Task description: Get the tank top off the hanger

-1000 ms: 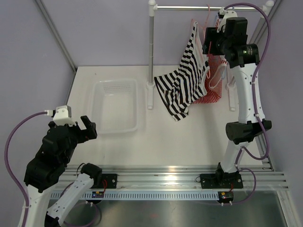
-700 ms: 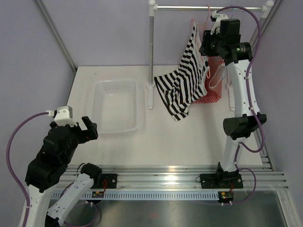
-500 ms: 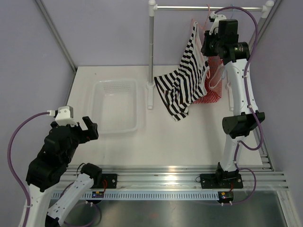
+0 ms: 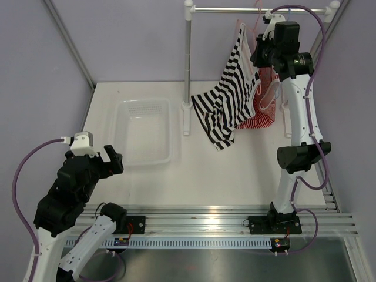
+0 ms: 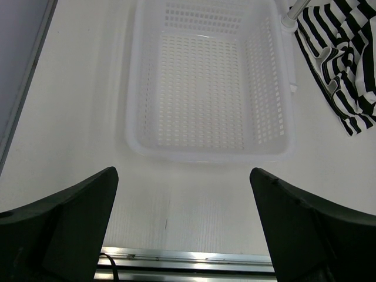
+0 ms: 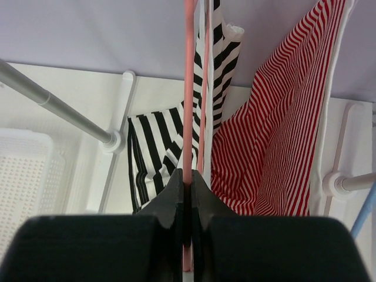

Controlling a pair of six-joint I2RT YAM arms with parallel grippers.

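Note:
The black-and-white striped tank top [image 4: 226, 103] hangs from the pink hanger [image 4: 257, 17] on the rail, its lower part draped down onto the table. My right gripper [image 4: 257, 51] is raised beside the strap. In the right wrist view it [image 6: 188, 176] is shut on the hanger's thin pink wire [image 6: 188, 88], with the tank top [image 6: 154, 154] just behind and left of the jaws. My left gripper [image 4: 111, 160] hovers well above the table's front left. It stands open [image 5: 183, 223] with nothing between its fingers [image 5: 76, 217].
A white perforated basket [image 4: 170, 132] sits on the table's left half [image 5: 208, 154]. A red-and-white striped top [image 4: 264, 114] hangs right of the tank top [image 6: 294, 129]. The rack's upright post [image 4: 187, 64] and top rail [image 4: 235, 9] stand at the back. A light-blue hanger [image 6: 364, 217] shows at far right.
My right gripper has shut on the pink hanger wire after sinking slightly. The left arm has barely moved, still open.

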